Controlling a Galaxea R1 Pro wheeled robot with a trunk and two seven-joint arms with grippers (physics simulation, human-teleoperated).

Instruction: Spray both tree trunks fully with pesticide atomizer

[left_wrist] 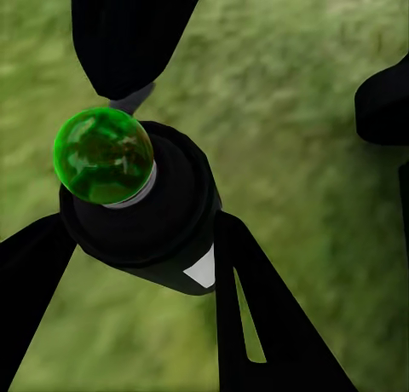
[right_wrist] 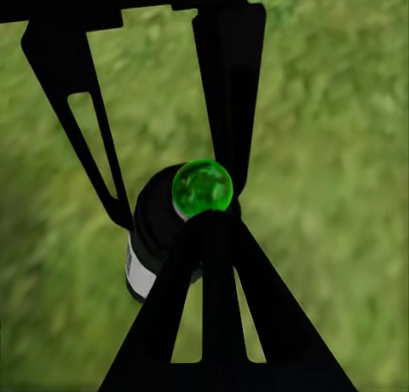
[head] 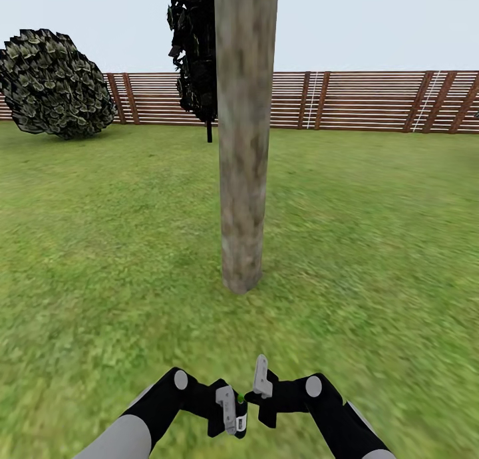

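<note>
Head view has a tree trunk (head: 245, 146) rising straight from the grass (head: 100, 246) right ahead of both arms, its base a short way in front of them and nothing between. Behind it stand a darker second tree (head: 195, 46), a round bush (head: 56, 83) at the far left and a slatted wooden fence (head: 372, 100) across the back. Low in that view the left gripper (head: 231, 409) pinches the spray bottle (head: 240, 419) between its jaws. The right gripper (head: 261, 377) sits just beside it, and I cannot tell how its jaws stand. From the left wrist, the bottle (left_wrist: 153, 213) shows end-on, its green cap (left_wrist: 104, 156) facing the camera, so its long axis runs across the fingers toward the ground.
</note>
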